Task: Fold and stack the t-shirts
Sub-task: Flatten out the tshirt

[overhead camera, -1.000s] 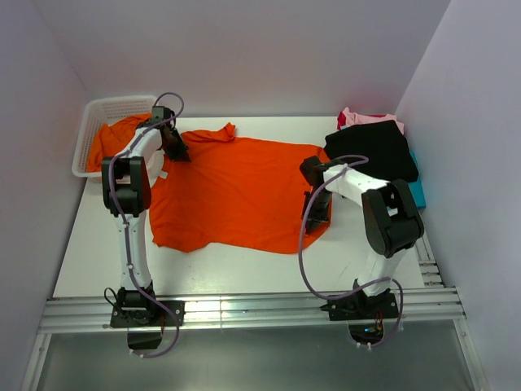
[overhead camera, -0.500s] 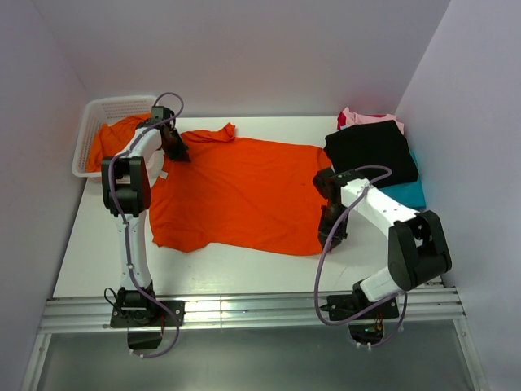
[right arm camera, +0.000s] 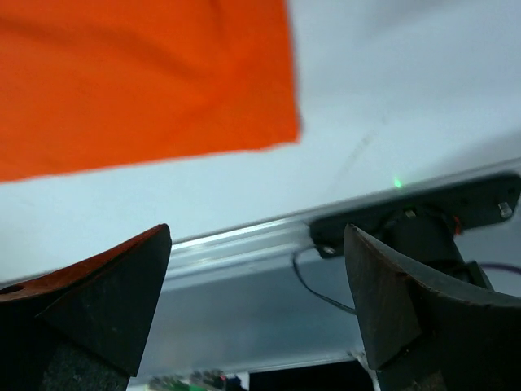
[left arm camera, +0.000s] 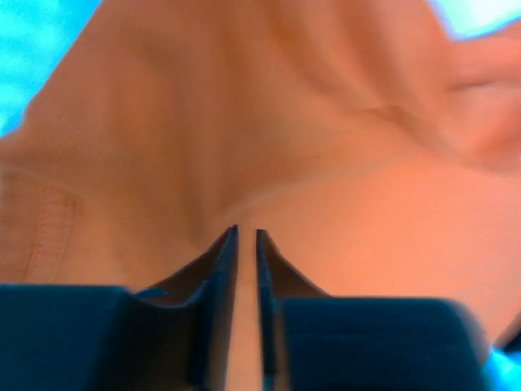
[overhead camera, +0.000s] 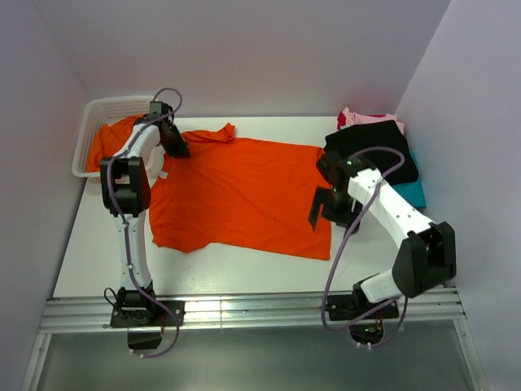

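A bright orange t-shirt (overhead camera: 240, 195) lies spread flat across the middle of the table. My left gripper (overhead camera: 177, 148) sits low on its far left shoulder. In the left wrist view its jaws (left arm camera: 246, 230) stand a narrow slit apart, open, with puckered orange cloth (left arm camera: 269, 138) at their tips. My right gripper (overhead camera: 321, 210) hangs above the shirt's near right edge, pointing almost straight down. Its jaws (right arm camera: 256, 232) are wide open with nothing between them. The shirt's near right corner (right arm camera: 146, 81) lies flat on the white table.
A white mesh basket (overhead camera: 91, 114) at the far left holds another orange shirt (overhead camera: 110, 140). At the far right lies a pile with a black shirt (overhead camera: 374, 151) on top, pink (overhead camera: 362, 116) behind and teal (overhead camera: 413, 194) beneath. The front rail (right arm camera: 244, 236) runs below my right gripper.
My right gripper let go of the shirt's near right edge, opened wide and rose to the right; that corner now lies flat. My left jaws parted slightly.
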